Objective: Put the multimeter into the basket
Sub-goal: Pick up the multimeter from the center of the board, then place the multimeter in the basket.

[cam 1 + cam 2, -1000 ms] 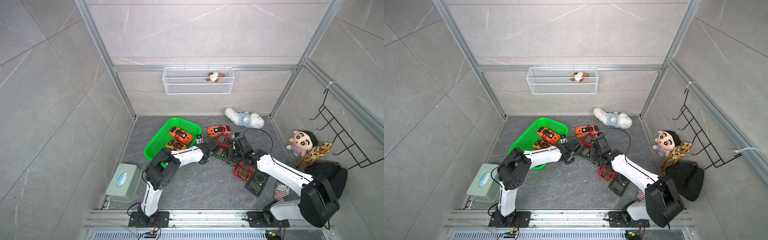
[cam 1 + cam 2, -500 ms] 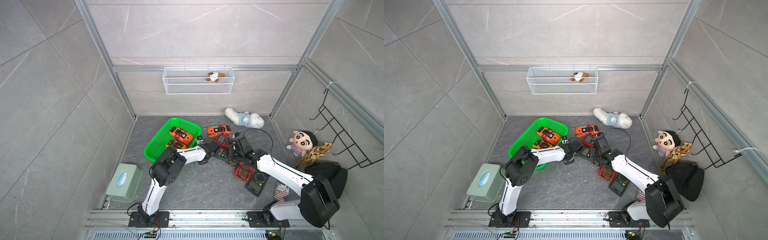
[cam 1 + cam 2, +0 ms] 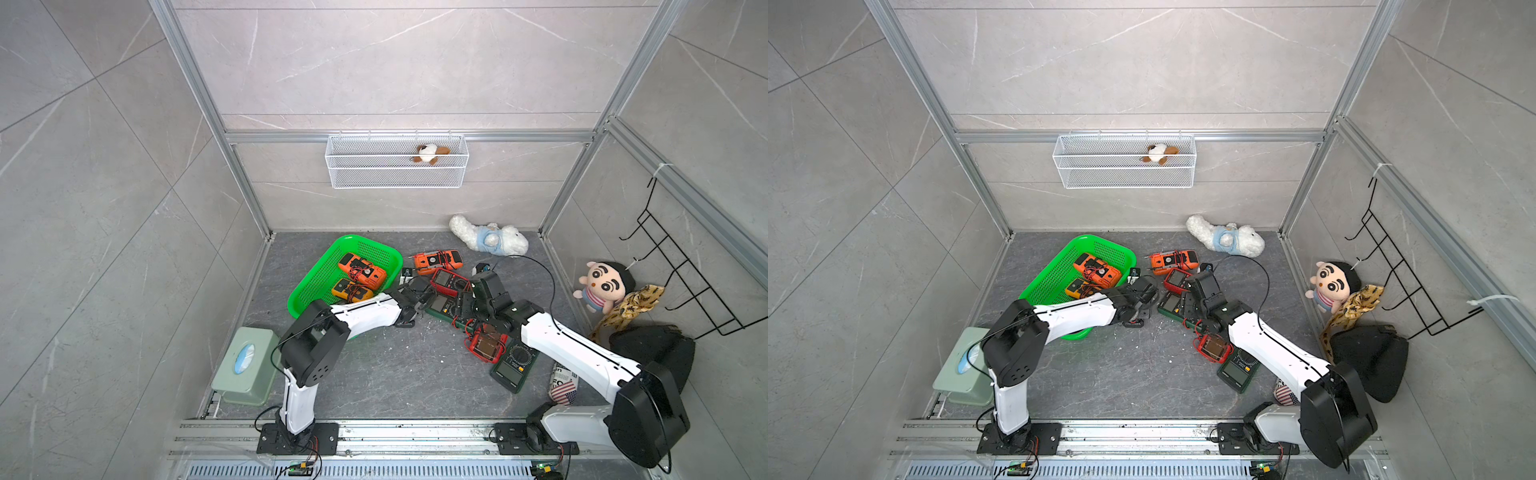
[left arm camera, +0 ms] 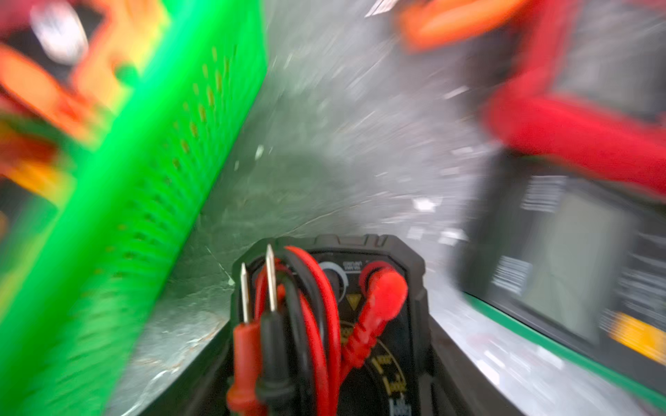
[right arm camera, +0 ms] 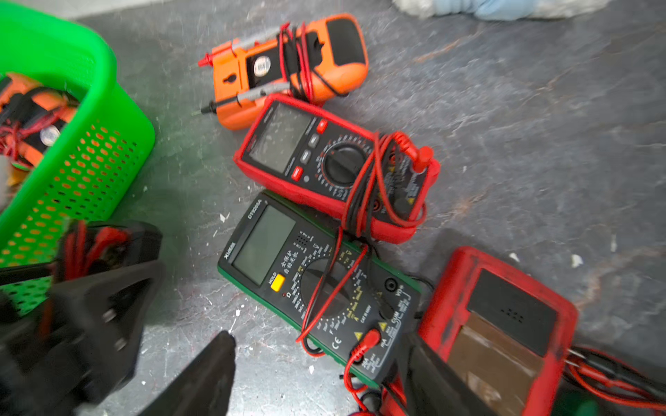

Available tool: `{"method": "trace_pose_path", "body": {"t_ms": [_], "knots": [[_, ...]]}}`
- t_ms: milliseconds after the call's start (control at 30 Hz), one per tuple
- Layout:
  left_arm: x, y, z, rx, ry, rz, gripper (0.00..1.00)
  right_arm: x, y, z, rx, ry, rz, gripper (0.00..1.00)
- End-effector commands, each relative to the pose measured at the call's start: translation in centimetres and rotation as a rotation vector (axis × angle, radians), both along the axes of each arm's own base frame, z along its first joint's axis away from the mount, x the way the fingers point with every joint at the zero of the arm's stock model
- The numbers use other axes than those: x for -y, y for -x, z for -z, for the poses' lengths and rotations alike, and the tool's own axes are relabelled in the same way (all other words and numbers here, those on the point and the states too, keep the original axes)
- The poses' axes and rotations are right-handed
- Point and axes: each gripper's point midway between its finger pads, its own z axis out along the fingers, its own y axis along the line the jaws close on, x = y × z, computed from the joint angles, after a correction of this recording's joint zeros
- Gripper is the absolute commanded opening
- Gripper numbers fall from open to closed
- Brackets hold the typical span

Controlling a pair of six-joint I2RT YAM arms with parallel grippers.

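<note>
Resting inside one basket (image 3: 318,284) are two multimeters (image 3: 361,270) (image 3: 352,291).

In the basket (image 3: 322,274) lie two multimeters (image 3: 361,270), right of it further multimeters (image 3: 451,280) cluster on the floor (image 3: 395,374), and a tissue box (image 3: 245,365) stands before it, leftward.

Right wrist view, green multimeter (image 5: 317,288) face: "DT9205A" beside the screen, "HOLD" next to the yellow button (image 5: 277,282), "CE" and "COM" near the sockets, Chinese characters by the dial. Left wrist view, black multimeter (image 4: 360,306): yellow warning triangle. Remaining print too blurred.
</note>
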Motion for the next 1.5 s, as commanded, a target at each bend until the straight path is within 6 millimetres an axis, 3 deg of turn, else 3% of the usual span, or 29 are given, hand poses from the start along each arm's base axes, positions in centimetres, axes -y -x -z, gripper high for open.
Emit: {"method": "trace_pose_path", "body": {"t_ms": [0,100,167,300,533,833,1000,1467], "knots": [[1.4,-0.1,-8.4,0.162,0.062,0.166,0.0,1.4,0.2,-1.4,0.04,0.042,0.033,0.81],[-0.7,-0.3,-11.5,0.252,-0.022,0.163,0.0,1.6,0.2,-1.9,0.052,0.051,0.035,0.89],[-3.4,-0.8,-13.2,0.334,-0.146,0.115,0.0,1.6,0.3,-2.1,0.056,0.051,0.033,0.99],[-8.4,-1.5,-14.2,0.381,-0.376,0.078,0.0,1.8,0.4,-2.5,0.064,0.052,0.038,1.0],[-17.5,-3.5,-12.6,0.271,-0.445,0.05,0.0,2.2,0.5,-2.7,0.061,0.064,0.051,1.0],[-24.4,-4.9,-8.3,0.14,-0.421,0.0,0.0,3.2,0.9,-3.9,0.07,0.093,0.086,1.0],[-26.7,-5.9,-6.2,0.087,-0.386,-0.022,0.0,3.4,0.9,-4.4,0.078,0.099,0.091,1.0],[-28.0,-6.2,-0.5,-0.078,-0.379,0.03,0.0,2.9,0.3,-4.4,0.065,0.099,0.087,1.0]]}}
